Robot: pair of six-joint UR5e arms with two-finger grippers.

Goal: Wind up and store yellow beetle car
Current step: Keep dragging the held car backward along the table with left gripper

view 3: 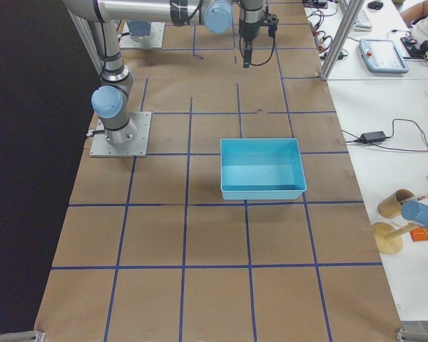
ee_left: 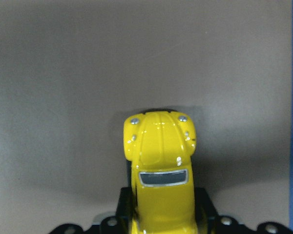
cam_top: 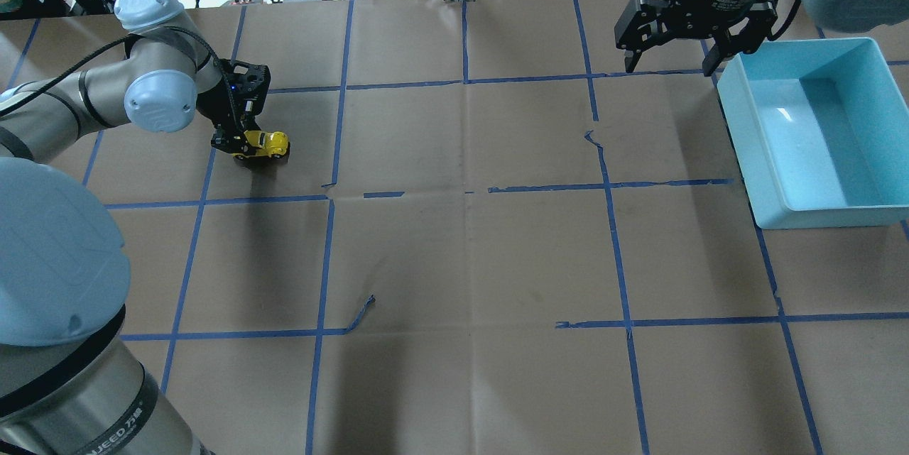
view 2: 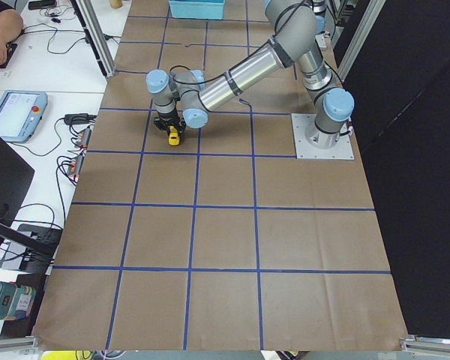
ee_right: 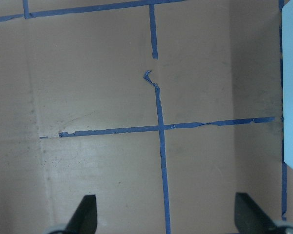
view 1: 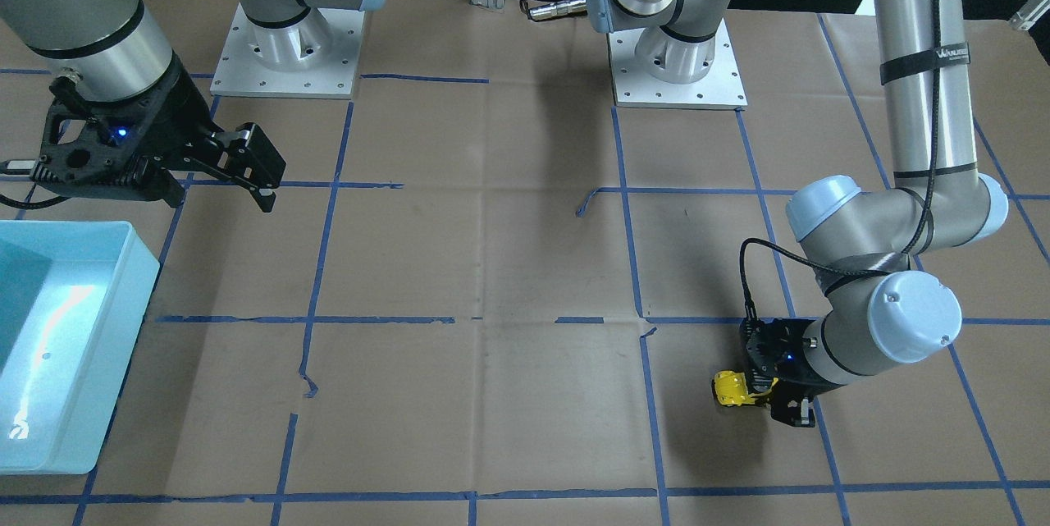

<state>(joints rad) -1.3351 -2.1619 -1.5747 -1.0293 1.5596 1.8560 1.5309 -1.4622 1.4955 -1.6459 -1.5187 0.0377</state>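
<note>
Car held low
Left claw (cam_top: pixel 241 147) clamps yellow beetle car (cam_top: pixel 270 144) low at the desk (cam_top: pixel 461 263), likely for winding; right claw (cam_top: pixel 668 66) wide, empty.

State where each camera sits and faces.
Front-facing: across the table, facing the robot; left gripper shut on yellow beetle car.
Overhead: behind the robot, looking forward; right gripper open beside blue bin.
Exterior left: table's left end; left arm near.
Exterior right: opposite end; right arm, bin.
Left wrist: down onto the car.
Right wrist: down at table, open jaws.
Front and overhead share car and bin.
</note>
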